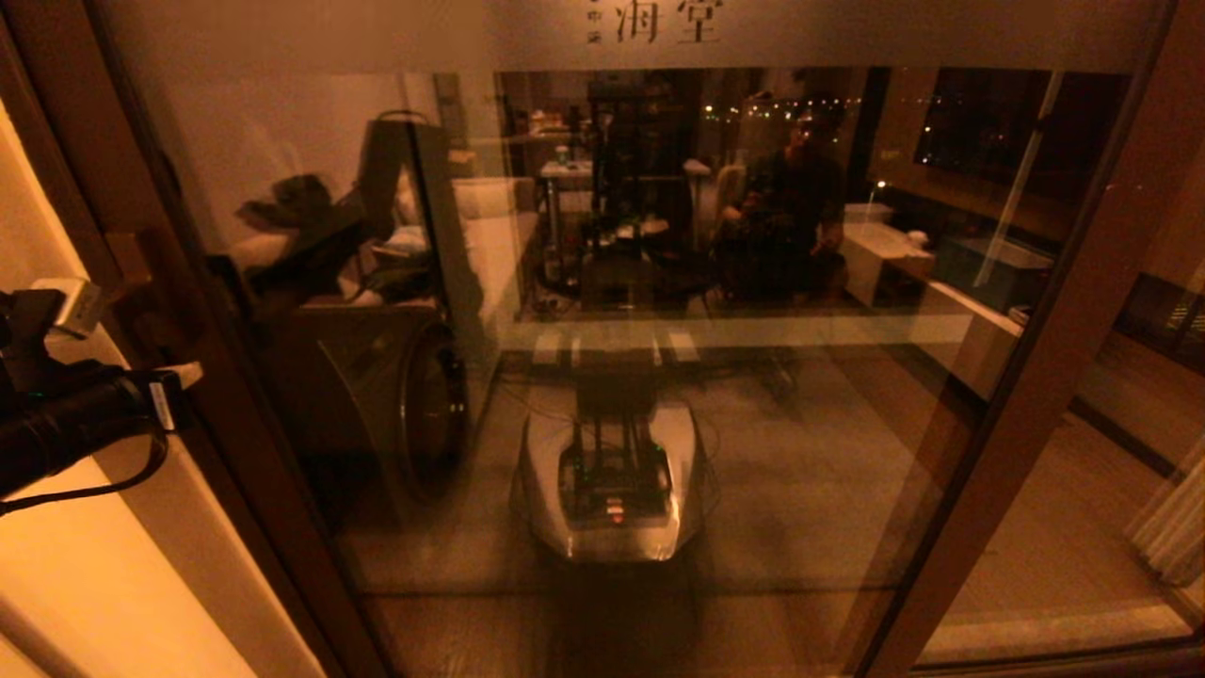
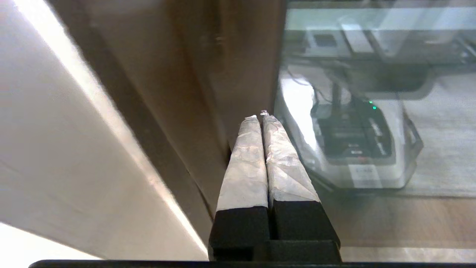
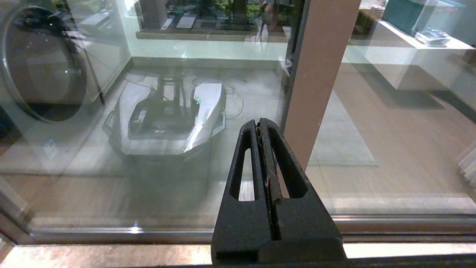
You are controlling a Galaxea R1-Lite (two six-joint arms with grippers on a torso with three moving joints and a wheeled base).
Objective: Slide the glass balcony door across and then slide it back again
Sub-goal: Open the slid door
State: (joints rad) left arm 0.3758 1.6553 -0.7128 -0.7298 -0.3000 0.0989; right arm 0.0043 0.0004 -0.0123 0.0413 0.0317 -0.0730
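The glass balcony door fills the head view, a clear pane in a dark brown frame under a frosted band with Chinese characters. Its left stile runs down beside my left gripper. In the left wrist view that gripper is shut, nothing between its white-wrapped fingers, with the tips against the brown stile just beside the glass. I cannot make out the bar handle. My right gripper is shut and empty, low before the glass, near a brown upright.
A pale wall stands left of the door. The glass shows a round-doored washing machine, my own base and a seated person. The floor track runs along the bottom. A curtain hangs at far right.
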